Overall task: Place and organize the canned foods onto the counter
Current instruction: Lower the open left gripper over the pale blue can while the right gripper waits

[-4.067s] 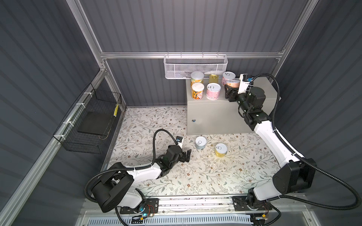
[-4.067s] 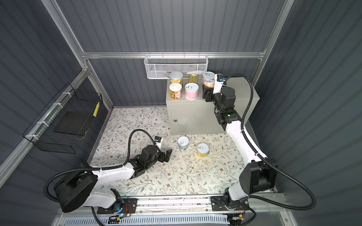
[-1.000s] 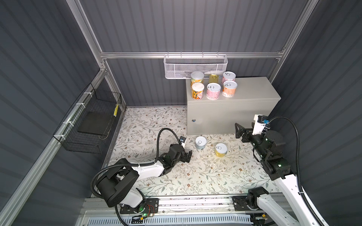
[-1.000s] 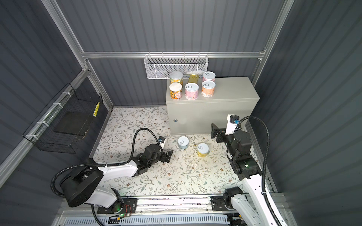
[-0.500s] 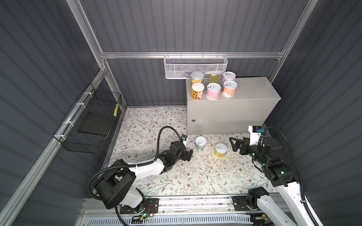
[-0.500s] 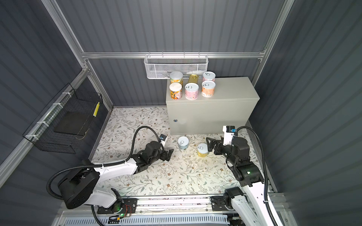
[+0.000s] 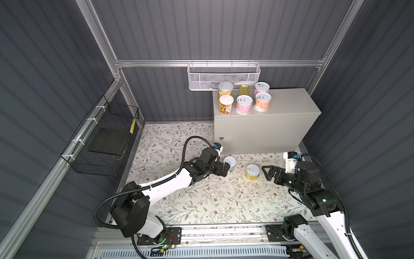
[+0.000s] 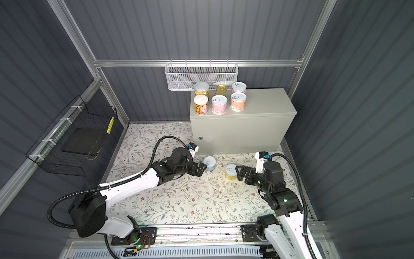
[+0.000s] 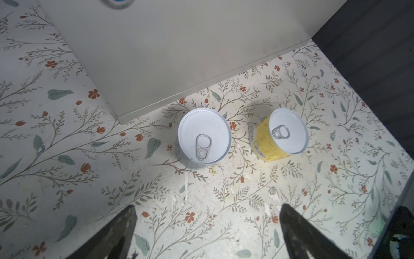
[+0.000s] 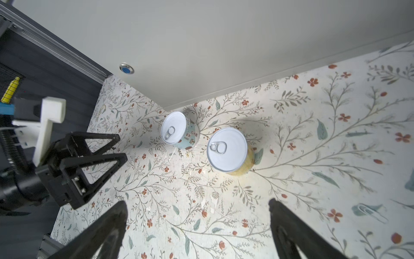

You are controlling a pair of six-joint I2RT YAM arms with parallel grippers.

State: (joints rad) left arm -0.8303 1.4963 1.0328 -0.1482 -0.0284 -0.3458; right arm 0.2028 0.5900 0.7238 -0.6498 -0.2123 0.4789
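Several canned foods [image 7: 244, 104] stand in two rows on the left part of the grey counter [image 7: 289, 105]. Two more stand upright on the floral floor in front of it: a blue-grey can [image 7: 230, 162] [image 9: 203, 136] and a yellow can [image 7: 253, 171] [image 10: 227, 149]. My left gripper [image 7: 225, 169] [image 9: 207, 206] is open just left of the blue-grey can, with nothing between its fingers. My right gripper [image 7: 265, 173] [image 10: 197, 201] is open just right of the yellow can, also empty. Both grippers hover well above the floor in both top views.
A white mesh basket [image 7: 224, 76] hangs on the back wall above the counter's left end. A black wire basket [image 7: 105, 139] hangs on the left wall. The floral floor [image 7: 201, 201] is closed in by dark ribbed walls. The counter's front carries a blue lock [image 10: 126, 69].
My right arm has come down from the counter and toward the front, to beside the yellow can. My left gripper has crept right toward the blue-grey can.
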